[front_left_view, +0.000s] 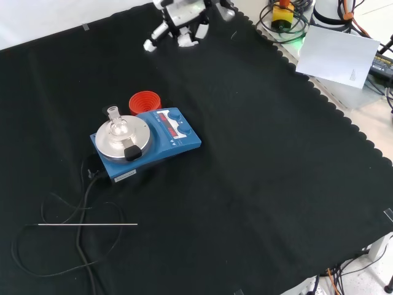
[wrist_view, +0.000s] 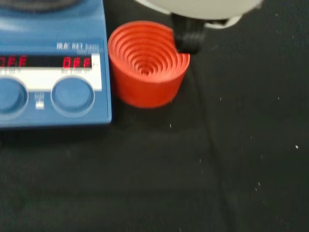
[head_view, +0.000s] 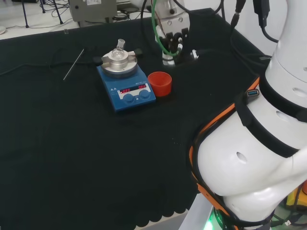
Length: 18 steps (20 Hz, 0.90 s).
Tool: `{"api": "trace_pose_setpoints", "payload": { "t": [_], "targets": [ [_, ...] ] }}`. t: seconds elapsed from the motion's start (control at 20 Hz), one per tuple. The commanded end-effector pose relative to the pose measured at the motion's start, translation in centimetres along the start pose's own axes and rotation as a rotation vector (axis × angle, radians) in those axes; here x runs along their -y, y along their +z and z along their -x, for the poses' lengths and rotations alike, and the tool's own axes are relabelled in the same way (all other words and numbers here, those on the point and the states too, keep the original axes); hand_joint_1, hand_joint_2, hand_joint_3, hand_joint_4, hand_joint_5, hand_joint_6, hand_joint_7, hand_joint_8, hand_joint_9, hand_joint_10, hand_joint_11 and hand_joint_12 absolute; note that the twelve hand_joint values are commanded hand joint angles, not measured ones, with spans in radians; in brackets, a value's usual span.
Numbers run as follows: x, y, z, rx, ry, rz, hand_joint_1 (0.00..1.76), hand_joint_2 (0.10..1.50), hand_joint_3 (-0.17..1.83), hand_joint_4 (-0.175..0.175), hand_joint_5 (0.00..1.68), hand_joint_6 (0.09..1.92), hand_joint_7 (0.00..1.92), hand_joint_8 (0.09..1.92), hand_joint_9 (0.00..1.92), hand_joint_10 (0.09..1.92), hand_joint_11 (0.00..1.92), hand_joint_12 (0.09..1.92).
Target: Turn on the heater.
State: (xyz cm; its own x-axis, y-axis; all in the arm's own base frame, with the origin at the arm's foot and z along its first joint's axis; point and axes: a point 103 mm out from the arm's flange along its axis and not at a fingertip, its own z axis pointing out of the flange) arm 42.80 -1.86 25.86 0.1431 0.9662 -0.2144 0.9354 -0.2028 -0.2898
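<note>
On the cloth (front_left_view: pixel 258 153): one heater (front_left_view: pixel 147 142), one red ring (front_left_view: pixel 144 102).

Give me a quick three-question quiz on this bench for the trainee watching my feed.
1. True or false: the hand is already touching the blue heater.
2. In the head view, what stands just right of the heater?
A. a red ribbed stand
B. a thin metal rod
C. a sheet of paper
3. What sits on the heater's round metal plate?

Key
1. False. The hand hovers apart from the heater, beyond the red stand in the front view.
2. A. The rod lies on the cloth to the heater's left.
3. A small clear glass flask.
</note>
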Motion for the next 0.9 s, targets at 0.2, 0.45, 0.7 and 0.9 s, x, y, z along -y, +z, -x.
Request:
{"api": "trace_pose_setpoints", "payload": {
  "t": [0.2, 0.45, 0.7, 0.9],
  "targets": [
    [2.1, 1.9, -2.1, 0.139, -0.084, -0.077, 1.51, 0.55, 1.23, -0.033, 0.35, 0.09, 1.6, 1.92, 1.77, 1.7, 1.64, 1.54],
    [2.6, 2.9, -3.4, 0.174, -0.123, -0.104, 1.53, 0.53, 1.28, -0.025, 0.32, 0.09, 1.62, 1.92, 1.78, 1.73, 1.65, 1.56],
    [2.4, 3.8, -4.6, 0.148, -0.171, -0.178, 1.53, 0.52, 1.3, -0.019, 0.31, 0.09, 1.62, 1.92, 1.78, 1.74, 1.65, 1.57],
    [2.2, 5.0, -5.9, 0.164, -0.211, -0.226, 1.54, 0.52, 1.31, -0.016, 0.28, 0.09, 1.62, 1.92, 1.78, 1.75, 1.65, 1.57]
  ]
}}
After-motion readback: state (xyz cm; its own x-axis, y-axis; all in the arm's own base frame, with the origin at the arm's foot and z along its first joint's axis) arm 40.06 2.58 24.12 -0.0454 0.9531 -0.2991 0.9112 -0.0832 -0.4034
